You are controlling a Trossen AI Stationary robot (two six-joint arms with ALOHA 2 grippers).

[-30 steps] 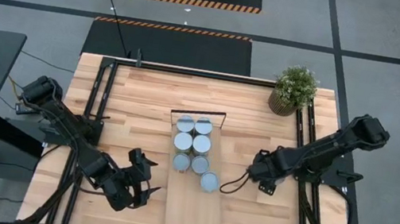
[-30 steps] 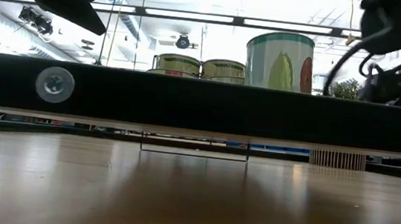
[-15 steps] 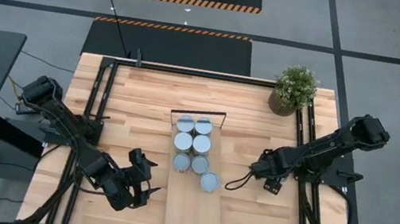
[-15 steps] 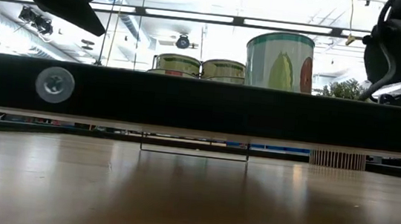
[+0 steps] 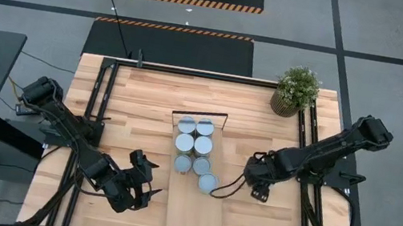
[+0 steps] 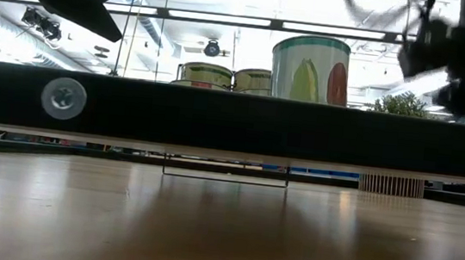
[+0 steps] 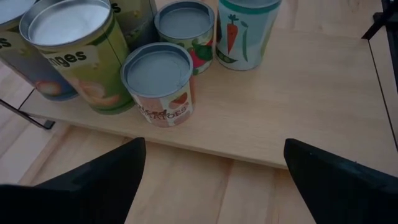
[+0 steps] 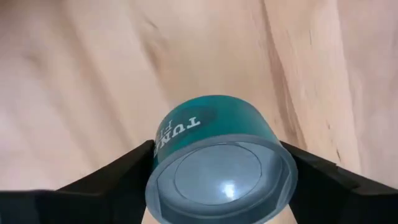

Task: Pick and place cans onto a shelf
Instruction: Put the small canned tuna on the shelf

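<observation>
right hand [image 8: 217, 168]: clamped on teal can [image 8: 214, 158]; left hand [image 7: 214, 180]: agape beside shelf [image 7: 298, 118]

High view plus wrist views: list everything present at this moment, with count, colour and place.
cans: seven, silver-grey tops, three rows of two on the shelf's plant-side half, one beside those rows
teal can: one, teal label, in the right end effector
shelf: one, pale wood, table centre
potted plant: one, green, table corner
table: one, pale wood
left end effector: dark, open, left of shelf
right end effector: dark, closed on teal can
</observation>
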